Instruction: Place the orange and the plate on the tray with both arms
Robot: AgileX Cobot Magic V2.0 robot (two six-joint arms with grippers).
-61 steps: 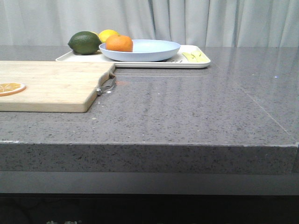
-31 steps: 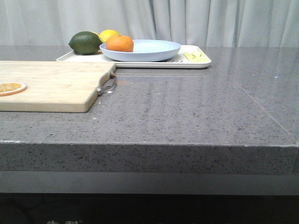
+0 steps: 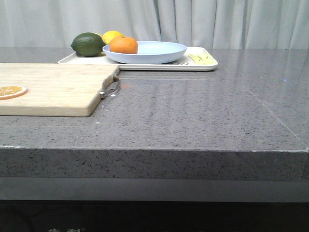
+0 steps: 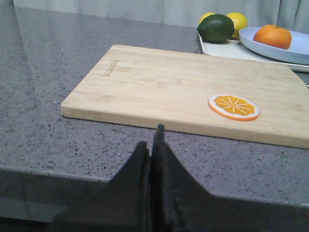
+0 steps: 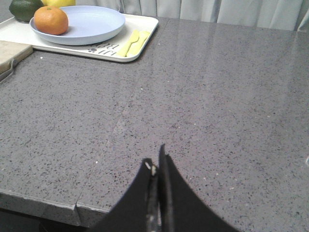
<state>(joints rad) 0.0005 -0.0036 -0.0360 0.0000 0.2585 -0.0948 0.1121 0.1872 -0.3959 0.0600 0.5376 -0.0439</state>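
tray (image 3: 203, 66) upper centre of the front frame, far on the counter (image 3: 193, 116) | plate (image 3: 154, 50) on tray | orange (image 3: 123, 45) in plate, left side | lime (image 3: 87, 44) and lemon (image 3: 111, 36) on tray, left of plate | cutting board (image 3: 53, 89) left, before tray | orange slice (image 3: 10, 91) on board, left edge

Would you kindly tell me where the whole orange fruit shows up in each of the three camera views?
Front view: the round bright orange fruit sits at upper left, in the pale blue plate.
Left wrist view: orange at far upper right, in the plate.
Right wrist view: orange at upper left, in the plate.
Shared landmark: the dark green lime beside it.
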